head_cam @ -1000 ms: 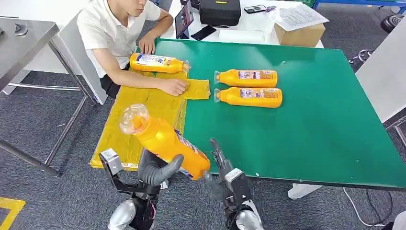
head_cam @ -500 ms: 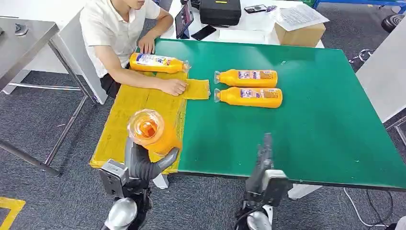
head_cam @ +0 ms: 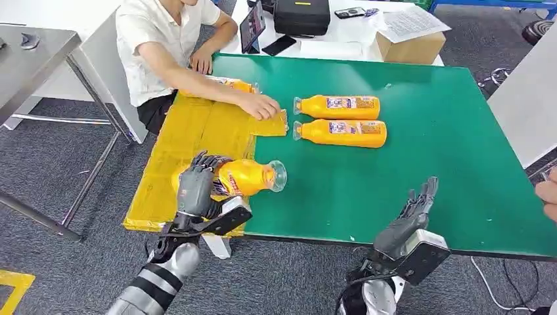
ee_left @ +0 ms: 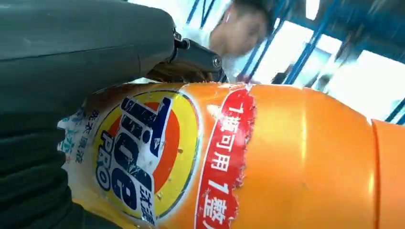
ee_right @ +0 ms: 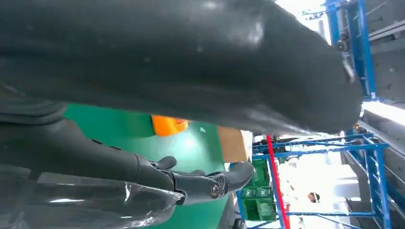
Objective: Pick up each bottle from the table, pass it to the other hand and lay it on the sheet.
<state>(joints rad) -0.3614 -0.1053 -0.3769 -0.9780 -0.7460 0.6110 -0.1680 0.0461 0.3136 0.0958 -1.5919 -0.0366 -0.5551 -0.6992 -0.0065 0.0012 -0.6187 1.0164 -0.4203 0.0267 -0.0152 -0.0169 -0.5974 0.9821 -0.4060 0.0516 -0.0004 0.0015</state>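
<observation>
My left hand (head_cam: 196, 188) grips an orange bottle (head_cam: 248, 176) lying sideways over the near edge of the yellow sheet (head_cam: 197, 131), its clear cap toward the green table (head_cam: 407, 164). The left wrist view shows the bottle's label (ee_left: 143, 152) close up under my hand (ee_left: 71, 57). My right hand (head_cam: 410, 216) hovers over the table's near edge, fingers spread, holding nothing; its fingers (ee_right: 191, 181) show apart in the right wrist view. Two more orange bottles (head_cam: 338, 106) (head_cam: 341, 132) lie side by side mid-table. Another bottle (head_cam: 230, 84) lies at the sheet's far end, partly hidden by a person's arm.
A person (head_cam: 164, 39) sits at the table's far left corner, one hand (head_cam: 261, 105) on a yellow sheet piece. A cardboard box (head_cam: 410, 47), a black case (head_cam: 302, 14) and a tablet (head_cam: 252, 27) stand behind the table. A metal table (head_cam: 33, 46) is at left.
My left hand has tipped the bottle from upright to lying sideways and lowered it over the sheet. My right hand moved right. The person's hand shifted toward the two bottles.
</observation>
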